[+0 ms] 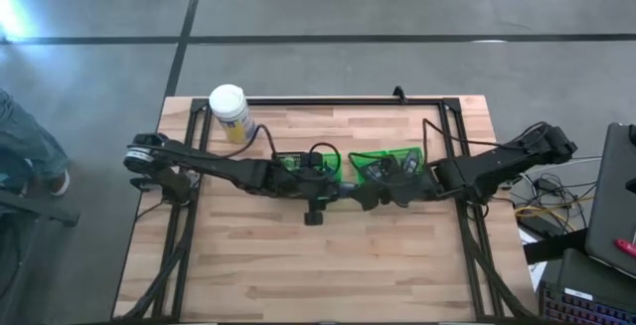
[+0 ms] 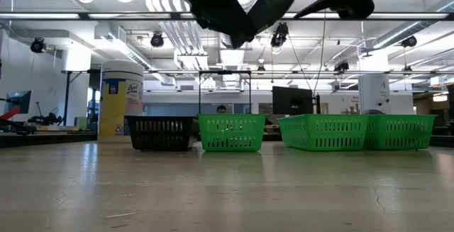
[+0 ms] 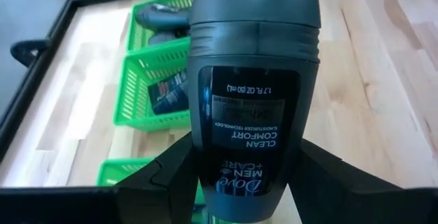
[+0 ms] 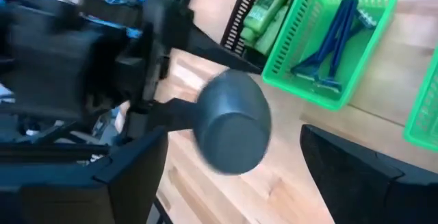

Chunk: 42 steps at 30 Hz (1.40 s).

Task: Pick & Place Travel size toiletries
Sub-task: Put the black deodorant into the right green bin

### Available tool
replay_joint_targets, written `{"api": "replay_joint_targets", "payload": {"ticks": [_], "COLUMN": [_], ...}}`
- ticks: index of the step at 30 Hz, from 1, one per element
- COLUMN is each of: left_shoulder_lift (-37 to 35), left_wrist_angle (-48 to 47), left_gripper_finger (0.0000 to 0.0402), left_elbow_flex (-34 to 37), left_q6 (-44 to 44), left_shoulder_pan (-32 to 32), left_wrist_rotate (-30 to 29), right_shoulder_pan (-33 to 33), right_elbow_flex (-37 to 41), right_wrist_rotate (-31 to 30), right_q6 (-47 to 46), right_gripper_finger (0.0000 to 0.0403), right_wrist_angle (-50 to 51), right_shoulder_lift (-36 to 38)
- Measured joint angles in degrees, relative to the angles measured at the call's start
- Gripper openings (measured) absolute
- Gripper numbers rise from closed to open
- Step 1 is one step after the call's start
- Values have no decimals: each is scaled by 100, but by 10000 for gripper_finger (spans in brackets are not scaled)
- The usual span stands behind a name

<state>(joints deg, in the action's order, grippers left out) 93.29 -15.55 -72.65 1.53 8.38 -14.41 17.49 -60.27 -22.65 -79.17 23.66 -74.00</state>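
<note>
Left gripper has its jaws clamped on a dark grey deodorant tube – held up off the table, near the green baskets. Right gripper – jaws wide apart, just beside it.

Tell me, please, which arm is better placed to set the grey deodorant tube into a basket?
Left. The left gripper is shut on the deodorant tube, held above the table beside the green baskets. The right gripper is open and empty, merely facing the tube's end.
</note>
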Motion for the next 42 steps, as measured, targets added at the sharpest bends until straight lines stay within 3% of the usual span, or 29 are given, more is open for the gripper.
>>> {"api": "replay_joint_targets", "payload": {"ticks": [14, 19, 26, 30, 35, 39, 42], "left_shoulder_lift": [160, 154, 156, 156, 107, -51, -198], "left_wrist_angle": [86, 108, 94, 101, -231, -801, -980], "left_gripper_finger": [190, 190, 192, 218, 279, 310, 316], "left_elbow_flex": [-191, -244, -244, -244, -242, -242, -233], "left_q6": [255, 266, 293, 247, 198, -130, -381], "left_shoulder_pan": [15, 20, 74, 127, 183, 197, 199], "left_wrist_rotate": [111, 107, 93, 80, -181, -731, -778], "right_shoulder_pan": [-95, -111, -100, -98, -89, 102, 434], "right_elbow_flex": [-9, -4, -7, -7, -12, -43, -41], "right_wrist_rotate": [200, 216, 197, 216, 93, -462, -988], "right_q6": [-50, -64, -66, -34, -95, -624, -1462], "right_gripper_finger": [321, 281, 195, 192, 192, 196, 193], "right_wrist_angle": [-346, -299, -300, -287, 722, 2238, 3492], "right_shoulder_lift": [-267, -330, -327, -318, -168, 123, 378]}}
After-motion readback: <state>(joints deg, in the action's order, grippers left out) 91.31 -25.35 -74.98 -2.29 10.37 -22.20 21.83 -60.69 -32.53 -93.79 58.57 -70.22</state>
